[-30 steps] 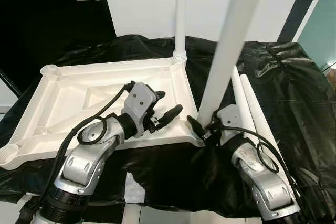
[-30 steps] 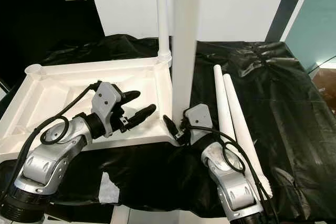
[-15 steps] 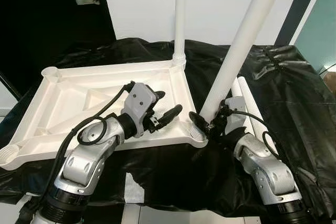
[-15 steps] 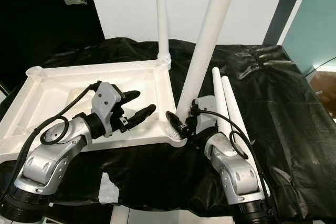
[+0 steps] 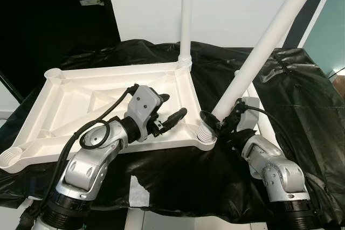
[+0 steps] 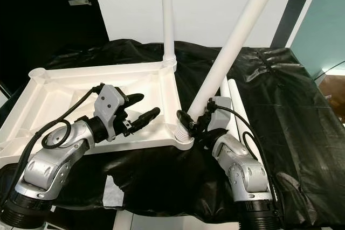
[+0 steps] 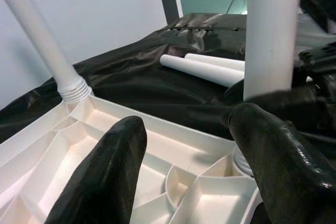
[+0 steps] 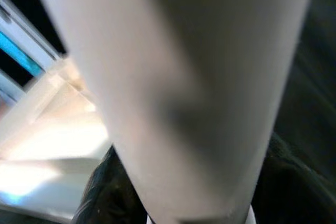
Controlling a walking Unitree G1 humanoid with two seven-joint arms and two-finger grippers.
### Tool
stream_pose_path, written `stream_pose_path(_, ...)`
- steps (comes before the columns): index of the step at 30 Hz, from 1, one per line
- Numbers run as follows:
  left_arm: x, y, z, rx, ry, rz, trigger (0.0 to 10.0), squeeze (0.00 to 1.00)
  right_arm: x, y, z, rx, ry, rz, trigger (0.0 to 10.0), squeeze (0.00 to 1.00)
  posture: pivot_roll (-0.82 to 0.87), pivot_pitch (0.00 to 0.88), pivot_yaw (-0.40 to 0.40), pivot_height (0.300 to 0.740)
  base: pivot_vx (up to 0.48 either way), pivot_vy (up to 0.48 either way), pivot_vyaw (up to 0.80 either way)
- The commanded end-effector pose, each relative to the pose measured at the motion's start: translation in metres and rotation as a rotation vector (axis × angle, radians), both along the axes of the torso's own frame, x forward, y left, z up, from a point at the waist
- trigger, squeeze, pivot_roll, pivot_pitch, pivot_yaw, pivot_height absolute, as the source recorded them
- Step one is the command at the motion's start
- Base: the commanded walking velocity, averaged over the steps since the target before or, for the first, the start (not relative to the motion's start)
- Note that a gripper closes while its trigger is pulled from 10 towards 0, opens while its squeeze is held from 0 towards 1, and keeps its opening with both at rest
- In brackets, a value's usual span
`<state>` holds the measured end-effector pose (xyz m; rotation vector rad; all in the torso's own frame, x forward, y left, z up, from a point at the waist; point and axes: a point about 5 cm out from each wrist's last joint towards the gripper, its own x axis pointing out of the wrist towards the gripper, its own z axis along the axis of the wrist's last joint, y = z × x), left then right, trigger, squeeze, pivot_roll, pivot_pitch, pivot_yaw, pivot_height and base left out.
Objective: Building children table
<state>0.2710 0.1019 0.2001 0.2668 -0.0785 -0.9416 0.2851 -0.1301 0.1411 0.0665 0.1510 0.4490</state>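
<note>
Lying upside down on the black-draped desk (image 5: 302, 95), the white tabletop (image 5: 81, 106) has the left pincer (image 5: 168, 110) hovering released above it. One leg (image 5: 186, 20) stands upright; the right pincer (image 5: 214, 126) clasps a tilted leg (image 5: 269, 41) at the near-right socket (image 5: 205, 136).
</note>
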Motion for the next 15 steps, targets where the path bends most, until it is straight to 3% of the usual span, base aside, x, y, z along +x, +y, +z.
stream_pose_path(1,0.0,-0.001,-0.001,0.018,0.004,-0.028,10.0,0.0,-0.006,-0.01,-0.025,-0.161,0.068,-0.022,10.0,0.0,-0.03,0.0,0.009,0.74,0.0,0.0,0.0)
stream_pose_path(6,0.001,-0.001,0.0,0.017,0.001,-0.025,10.0,0.0,-0.012,-0.006,-0.033,-0.239,0.061,0.04,10.0,0.0,-0.03,0.0,0.008,0.74,0.0,0.0,0.0)
stream_pose_path(15,0.0,0.001,0.001,0.015,0.002,-0.019,10.0,0.0,-0.02,-0.007,-0.047,-0.22,0.057,0.073,10.0,0.0,-0.03,0.002,0.012,0.74,0.0,0.0,0.0)
